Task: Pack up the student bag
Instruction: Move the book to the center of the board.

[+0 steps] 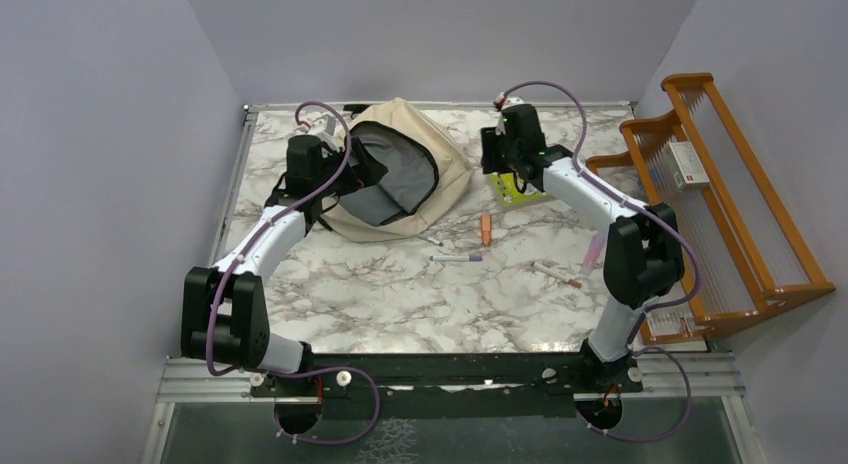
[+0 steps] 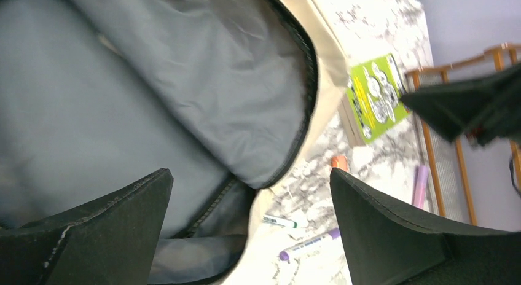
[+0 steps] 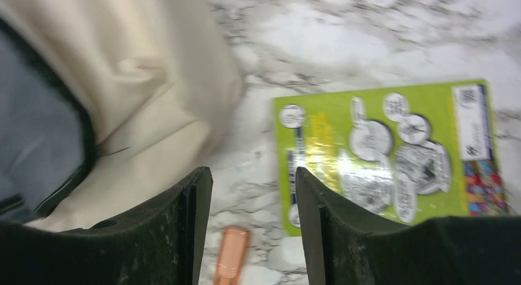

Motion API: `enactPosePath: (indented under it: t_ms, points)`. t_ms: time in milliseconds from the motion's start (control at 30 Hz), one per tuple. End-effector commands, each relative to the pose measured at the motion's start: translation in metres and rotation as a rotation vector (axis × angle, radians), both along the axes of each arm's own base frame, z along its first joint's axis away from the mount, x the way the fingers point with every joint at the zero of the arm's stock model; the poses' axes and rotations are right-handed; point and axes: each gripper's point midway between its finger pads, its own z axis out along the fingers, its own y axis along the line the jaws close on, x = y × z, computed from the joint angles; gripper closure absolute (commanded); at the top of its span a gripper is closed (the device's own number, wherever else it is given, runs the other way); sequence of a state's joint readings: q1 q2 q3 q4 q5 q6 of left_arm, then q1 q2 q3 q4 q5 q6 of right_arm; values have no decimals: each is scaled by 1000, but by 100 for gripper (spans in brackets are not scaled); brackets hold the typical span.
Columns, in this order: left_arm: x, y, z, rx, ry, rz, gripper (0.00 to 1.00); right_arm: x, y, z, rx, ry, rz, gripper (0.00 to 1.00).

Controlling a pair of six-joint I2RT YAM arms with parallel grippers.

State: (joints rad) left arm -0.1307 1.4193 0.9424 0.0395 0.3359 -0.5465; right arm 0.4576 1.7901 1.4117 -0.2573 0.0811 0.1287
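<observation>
The student bag (image 1: 400,169) is laid on the far left-centre part of the marble bench (image 1: 400,304), well apart from the near edge. Its main compartment is unzipped and spread wide, so that the grey lining is exposed inside the black zipper trim.

The left jaws are held at the bag's left side, over the mouth of the compartment. They are spread fully apart and nothing is gripped between them; in the left wrist view the grey lining is seen through the gap.

The right jaws are positioned just to the right of the bag, above a green booklet (image 1: 515,191) that lies flat on the bench. They are parted and nothing is held; bare marble is seen in the gap, with the booklet's left edge just beside one finger.

An orange eraser-like piece (image 1: 486,228) is placed near the booklet's near corner. A purple-capped marker (image 1: 457,257) and a thinner pen (image 1: 430,240) are scattered just in front of the bag, and another pen (image 1: 556,275) is found further right. A wooden rack (image 1: 740,204) is set along the bench's right side.
</observation>
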Motion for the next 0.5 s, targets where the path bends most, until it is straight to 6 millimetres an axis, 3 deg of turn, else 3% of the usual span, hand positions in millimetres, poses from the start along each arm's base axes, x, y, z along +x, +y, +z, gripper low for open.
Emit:
enactPosePath:
  t_ms: [0, 167, 467]
  points:
    - [-5, -36, 24, 17, -103, -136, 1, 27, -64, -7, -3, 27, -261, 42]
    - [-15, -55, 13, -4, -101, -207, 1, 63, -115, -27, 16, 67, -392, 34]
    - [-21, -56, 14, 8, -101, -232, 1, 105, -175, -60, -9, 99, -610, 24]
